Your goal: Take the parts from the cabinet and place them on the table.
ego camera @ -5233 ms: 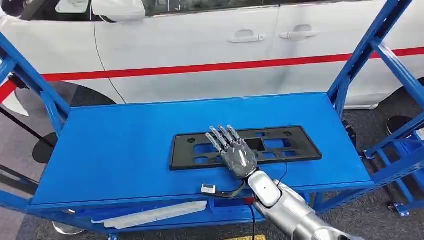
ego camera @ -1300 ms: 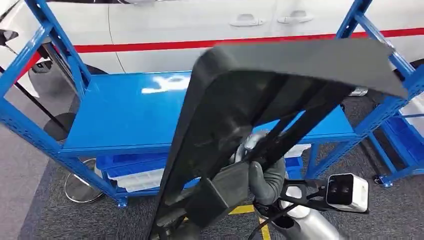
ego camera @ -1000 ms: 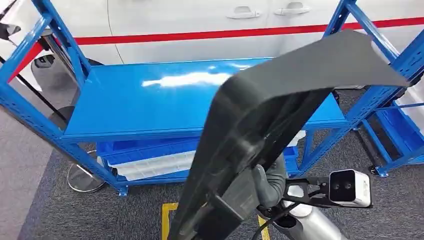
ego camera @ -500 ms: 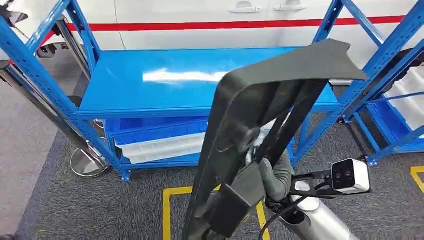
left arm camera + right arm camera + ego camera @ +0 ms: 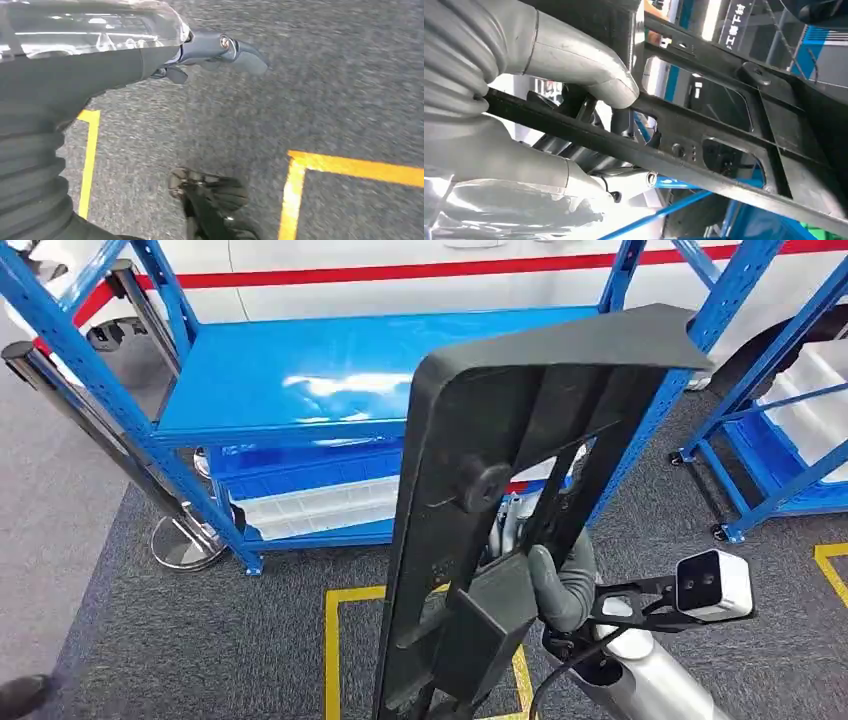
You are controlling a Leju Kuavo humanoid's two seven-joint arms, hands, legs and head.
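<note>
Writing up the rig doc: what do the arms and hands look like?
Right arm: silver metal tube, black cable alongside, white camera on a black bracket. Right hand: grey rubbery fingers, ribbed grey cover. Left hand: dark blue-grey fingers, same ribbed cover.

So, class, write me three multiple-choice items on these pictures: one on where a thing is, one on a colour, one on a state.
1. Where is the black frame part?
A. flat on the shelf
B. held up in front of the blue rack
C. on the floor

2. What colour are the lines on the carpet?
A. yellow
B. white
C. red

3. What is the right hand doing?
A. hanging open
B. resting on the shelf
C. gripping the frame part

Answers:
1 B, the head view shows it raised on end before the rack.
2 A, yellow tape lies on the grey carpet.
3 C, the right wrist view shows the thumb pressed on a bar of it.
</note>
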